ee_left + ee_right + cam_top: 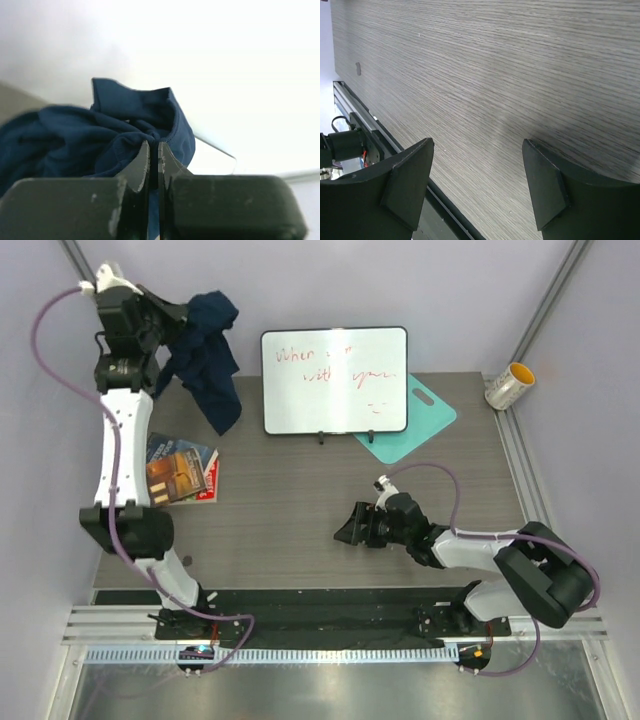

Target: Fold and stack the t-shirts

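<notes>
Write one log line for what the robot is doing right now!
left pincer: shut on shirt, held up | right pincer: open, empty, over table | folding: not started

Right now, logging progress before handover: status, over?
Left jaws shut on t-shirt, hanging far left. Right jaws open, empty, over table. Books near left arm.

Bright, even overhead light, soft shadows. Blown-out white background in left wrist view, fingers (136, 172) soft-focus close up. Sharp grain on surface (495, 60).
</notes>
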### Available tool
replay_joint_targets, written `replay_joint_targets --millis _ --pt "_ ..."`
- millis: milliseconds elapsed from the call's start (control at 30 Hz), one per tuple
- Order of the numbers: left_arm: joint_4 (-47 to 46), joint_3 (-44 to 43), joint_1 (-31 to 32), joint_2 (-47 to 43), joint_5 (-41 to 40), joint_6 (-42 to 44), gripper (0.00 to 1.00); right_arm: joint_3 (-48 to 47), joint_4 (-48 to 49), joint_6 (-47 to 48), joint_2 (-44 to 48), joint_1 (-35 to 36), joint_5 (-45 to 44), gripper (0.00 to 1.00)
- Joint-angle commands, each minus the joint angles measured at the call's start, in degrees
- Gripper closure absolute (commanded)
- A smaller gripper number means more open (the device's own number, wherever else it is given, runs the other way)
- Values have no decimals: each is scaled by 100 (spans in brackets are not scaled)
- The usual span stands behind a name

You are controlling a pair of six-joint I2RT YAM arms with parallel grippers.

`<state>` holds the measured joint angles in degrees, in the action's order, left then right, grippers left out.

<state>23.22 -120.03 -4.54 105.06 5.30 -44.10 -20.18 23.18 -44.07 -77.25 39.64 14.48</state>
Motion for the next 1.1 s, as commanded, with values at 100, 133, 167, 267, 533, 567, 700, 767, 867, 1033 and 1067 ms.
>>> replay_joint_targets --millis 100,133,167,267,533,567,700,767,867,1033,1067 --pt "902 -469 163 -1584 -321 673 100 -143 -94 -154 -71 26 204 24" --pt "1042 -365 163 -1689 -110 700 100 -152 -86 -163 8 18 178 24" --pt "1018 -163 163 -2021 501 701 100 -152 -25 -145 209 26 161 24" --pt "816 1145 329 -2803 1383 666 100 -389 -250 -31 552 26 -32 25" --pt "580 4705 1041 -3852 1914 718 100 -1962 -1728 558 1045 26 -692 25" --pt "482 5212 1321 -3887 1835 579 100 -2215 -1773 584 1159 26 -692 25" --pt "-54 6078 2244 -3511 1369 358 100 -2850 -2220 698 1371 26 -911 24" --pt "-107 6228 2825 -3081 1299 288 100 -3148 -2492 803 1388 26 -1122 24" --pt "-178 6062 3633 -2044 1167 173 100 -3229 -2739 874 1441 26 -1289 24" --pt "-222 5194 5057 -341 771 165 100 -2948 -2924 865 1765 9 -1422 24" --pt "-230 5069 5198 -128 762 147 100 -2817 -2950 865 1836 9 -1674 24"
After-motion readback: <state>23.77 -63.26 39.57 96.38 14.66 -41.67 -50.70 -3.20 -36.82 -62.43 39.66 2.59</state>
